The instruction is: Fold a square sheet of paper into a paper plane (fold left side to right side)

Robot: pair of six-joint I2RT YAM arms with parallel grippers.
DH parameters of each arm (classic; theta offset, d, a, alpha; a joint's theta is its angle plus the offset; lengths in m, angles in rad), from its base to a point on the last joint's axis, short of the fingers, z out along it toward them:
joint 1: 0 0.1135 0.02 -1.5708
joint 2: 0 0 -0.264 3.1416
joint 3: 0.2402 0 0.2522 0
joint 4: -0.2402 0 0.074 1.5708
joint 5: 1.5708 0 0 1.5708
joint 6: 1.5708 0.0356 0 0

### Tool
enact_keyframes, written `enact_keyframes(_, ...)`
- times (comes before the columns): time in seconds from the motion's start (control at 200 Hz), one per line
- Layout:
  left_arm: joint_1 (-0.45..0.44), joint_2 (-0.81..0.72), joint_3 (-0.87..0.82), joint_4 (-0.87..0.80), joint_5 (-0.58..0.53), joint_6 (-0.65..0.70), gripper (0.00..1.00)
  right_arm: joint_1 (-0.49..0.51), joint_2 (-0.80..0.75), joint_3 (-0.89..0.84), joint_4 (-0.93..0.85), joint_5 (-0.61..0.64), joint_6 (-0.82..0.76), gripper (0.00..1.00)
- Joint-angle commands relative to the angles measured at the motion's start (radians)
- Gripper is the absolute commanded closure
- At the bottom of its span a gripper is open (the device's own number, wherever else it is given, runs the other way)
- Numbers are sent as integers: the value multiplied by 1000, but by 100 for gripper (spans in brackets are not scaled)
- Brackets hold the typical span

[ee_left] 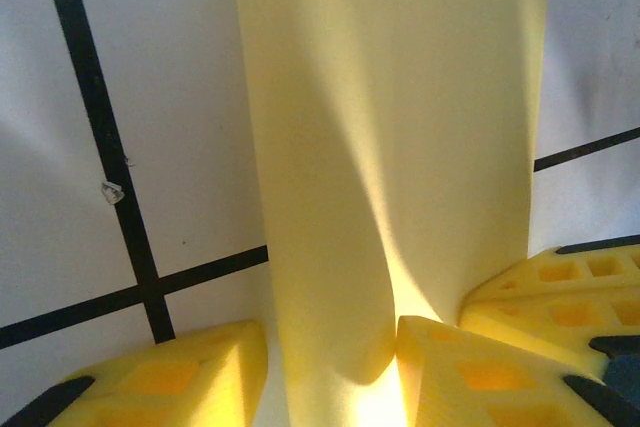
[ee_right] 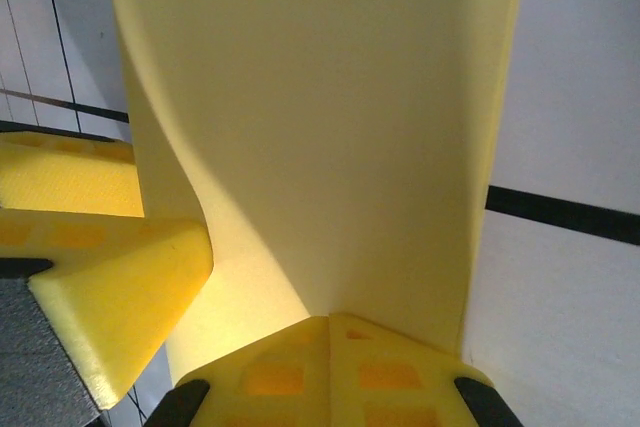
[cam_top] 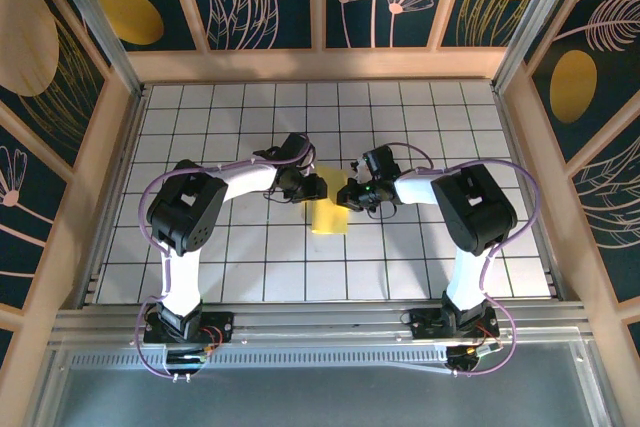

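paper point(cam_top: 328, 217) far end hidden | left hand point(cam_top: 312, 188) grip unclear

The top camera looks steeply down from behind the arm bases point(cam_top: 310, 327) (at 6 o'clock), facing 12. Both wrist cameras press close to the square sheet of paper point(cam_top: 329, 217), common to all three.

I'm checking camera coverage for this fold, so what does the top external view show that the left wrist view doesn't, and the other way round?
Top external: the left arm and right arm bent inward, the left end effector and right end effector on either side of the yellow paper's middle. Left wrist: the paper curving between yellow fingers, plus a small mark beside a grid line. Shared: the yellow paper on the white gridded table.
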Motion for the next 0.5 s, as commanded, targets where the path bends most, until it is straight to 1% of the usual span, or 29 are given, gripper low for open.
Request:
enact_keyframes(0.0,-19,47,-28,-16,-119,20,56,13,54,-8,-92,91,-30,100)
enact_keyframes(0.085,-12,4,-32,-22,-148,21,54,12,58,-13,-109,110,-38,100)
enact_keyframes(0.175,3,-55,-45,-8,-150,12,51,11,61,-14,-127,130,-49,100)
enact_keyframes(0.27,17,-131,-71,36,-145,11,50,11,67,-9,-140,141,-55,100)
enact_keyframes(0.335,22,-180,-93,79,-121,12,50,12,68,-7,-139,139,-55,100)
enact_keyframes(0.365,24,-200,-102,101,-109,10,54,12,68,-8,-138,139,-55,100)
enact_keyframes(0.42,24,-224,-116,130,-82,13,63,13,68,-7,-137,139,-57,100)
enact_keyframes(0.43,24,-227,-119,136,-73,14,66,13,68,-7,-138,140,-56,100)
enact_keyframes(0.495,24,-235,-132,174,-11,19,75,13,68,-10,-136,145,-55,100)
